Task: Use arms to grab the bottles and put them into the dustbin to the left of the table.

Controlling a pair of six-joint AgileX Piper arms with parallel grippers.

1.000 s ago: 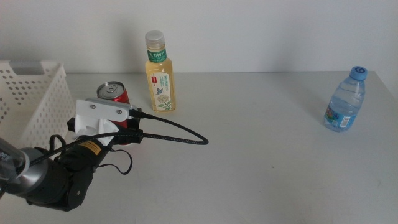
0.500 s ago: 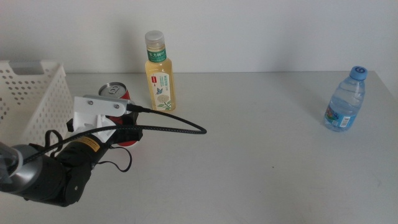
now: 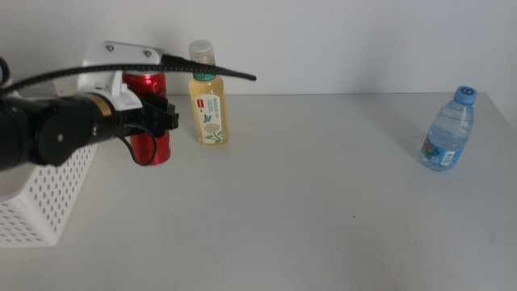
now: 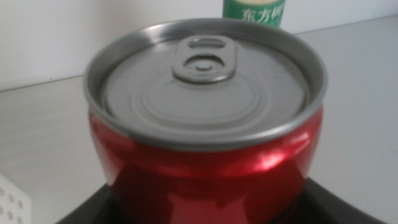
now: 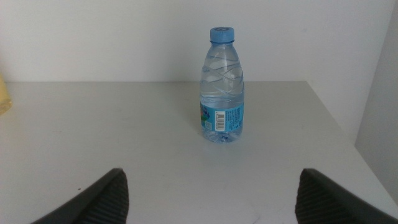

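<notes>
Gripping glossy red can (image 3: 151,117) in left tool (image 3: 158,120)

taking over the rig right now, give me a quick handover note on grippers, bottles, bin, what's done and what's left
Left gripper: shut on the red can, held upright beside the dustbin, next to the tea bottle.
Right gripper: open, waiting, facing the water bottle, not touching it.
Tea bottle stands at the back of the table; water bottle stands near its right edge.
Done: can grasped. No bottle can be seen in the dustbin.
Left: drop the can in the dustbin, then likely tea bottle and water bottle.
</notes>
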